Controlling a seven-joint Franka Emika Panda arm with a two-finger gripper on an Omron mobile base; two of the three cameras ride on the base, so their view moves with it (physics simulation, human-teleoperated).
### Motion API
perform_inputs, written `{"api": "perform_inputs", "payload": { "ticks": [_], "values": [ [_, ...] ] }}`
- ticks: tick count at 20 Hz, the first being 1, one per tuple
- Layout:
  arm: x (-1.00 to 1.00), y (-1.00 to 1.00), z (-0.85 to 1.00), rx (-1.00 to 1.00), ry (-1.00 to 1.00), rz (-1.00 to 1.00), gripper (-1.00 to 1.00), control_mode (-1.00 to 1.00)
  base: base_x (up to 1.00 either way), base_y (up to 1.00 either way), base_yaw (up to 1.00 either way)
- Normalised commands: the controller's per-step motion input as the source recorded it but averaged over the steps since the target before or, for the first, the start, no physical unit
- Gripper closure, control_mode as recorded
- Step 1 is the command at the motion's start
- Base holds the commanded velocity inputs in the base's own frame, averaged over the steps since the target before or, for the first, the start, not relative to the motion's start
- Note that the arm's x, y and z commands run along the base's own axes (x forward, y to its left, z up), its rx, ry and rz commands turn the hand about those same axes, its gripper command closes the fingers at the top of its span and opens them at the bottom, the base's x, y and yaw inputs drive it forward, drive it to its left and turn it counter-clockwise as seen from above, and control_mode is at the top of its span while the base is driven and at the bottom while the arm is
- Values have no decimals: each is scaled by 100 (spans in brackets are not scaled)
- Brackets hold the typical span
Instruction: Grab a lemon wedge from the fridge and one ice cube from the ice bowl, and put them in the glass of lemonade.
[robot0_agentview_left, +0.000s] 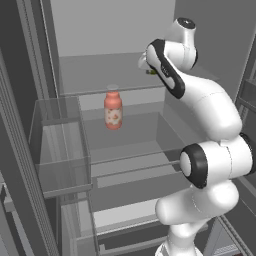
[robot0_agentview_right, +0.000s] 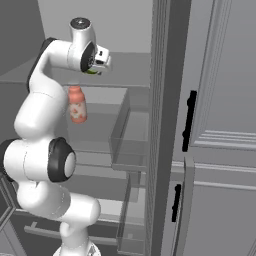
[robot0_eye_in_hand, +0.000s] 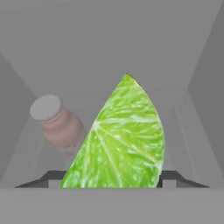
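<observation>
The fridge (robot0_agentview_left: 115, 30) stands open and my arm reaches onto its upper shelf. The lemon wedge (robot0_eye_in_hand: 120, 140) is a bright yellow-green slice standing on edge, large in the hand view between my two dark fingertips (robot0_eye_in_hand: 173, 178). My gripper (robot0_eye_in_hand: 111, 179) has its jaws against the wedge's two sides. In the base views the wedge is a small green speck (robot0_agentview_left: 151, 72) (robot0_agentview_right: 92, 71) at the end of my hand, where the gripper (robot0_agentview_left: 148, 69) (robot0_agentview_right: 96, 69) sits just above the shelf.
A pink-labelled bottle (robot0_agentview_left: 113, 110) (robot0_agentview_right: 76, 105) (robot0_eye_in_hand: 61, 127) stands on the shelf below and behind the wedge. Clear door bins (robot0_agentview_left: 60, 145) (robot0_agentview_right: 132, 130) flank the opening. Light grey cabinets with black handles (robot0_agentview_right: 190, 120) stand to the right.
</observation>
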Motion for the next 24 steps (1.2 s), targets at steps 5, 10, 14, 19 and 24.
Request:
{"api": "perform_inputs", "payload": {
  "ticks": [5, 10, 14, 19, 24],
  "values": [
    [-87, 0, 2, 0, -15, 0, 100, -100, 0, 0, 0],
    [-100, 0, 0, 0, -36, 0, 100, -100, 0, 0, 0],
    [-100, 0, 6, 0, -29, 1, 100, -100, 0, 0, 0],
    [-100, 0, 23, -7, -3, 1, 100, -100, 0, 0, 0],
    [-100, 0, 8, -16, 5, 2, 100, -100, 0, 0, 0]
  ]
}}
